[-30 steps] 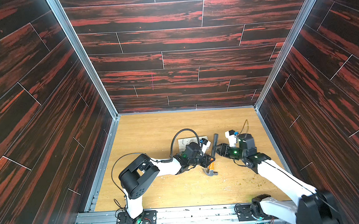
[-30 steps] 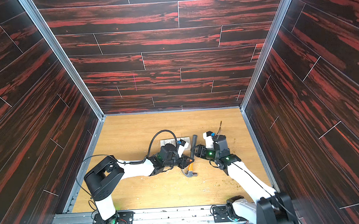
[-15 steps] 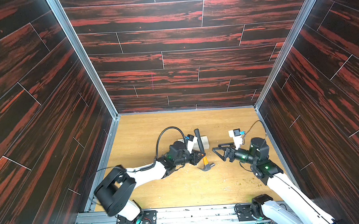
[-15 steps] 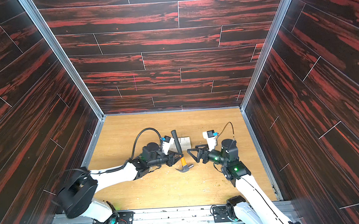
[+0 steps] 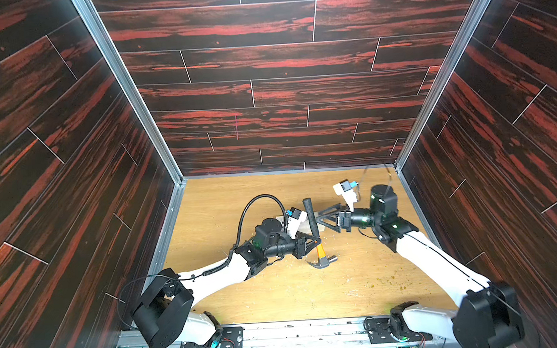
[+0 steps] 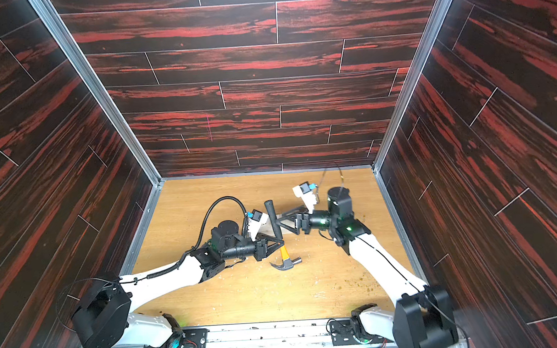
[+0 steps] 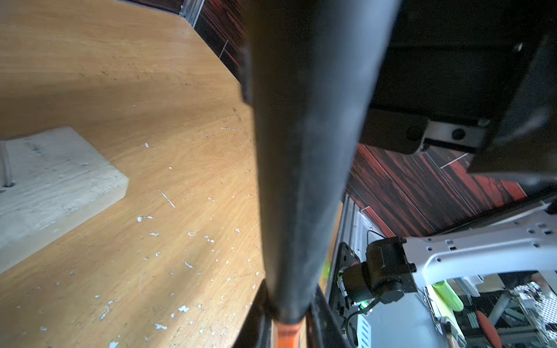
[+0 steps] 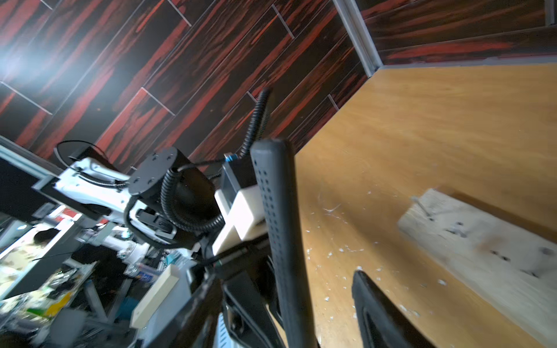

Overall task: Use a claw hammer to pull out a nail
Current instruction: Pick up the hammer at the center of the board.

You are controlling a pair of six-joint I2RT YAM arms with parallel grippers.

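L gripper (image 5: pixel 314 242): clamped low on handle, by orange neck.
claw hammer (image 5: pixel 311 220): head down near desk (image 5: pixel 277 296), handle tilted up.
R gripper (image 5: pixel 320 219): open, jaws astride upper handle.
wood block (image 7: pixel 60 186): nail (image 8: pixel 422 208) in it.

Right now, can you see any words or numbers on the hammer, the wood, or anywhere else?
There is no text here that can be read.
claw hammer: no brand or label shows on its head or its dotted black handle.
wood block: one faint grey mark, too blurred to read.
clutter outside the booth, in the right wrist view: too blurred to read.
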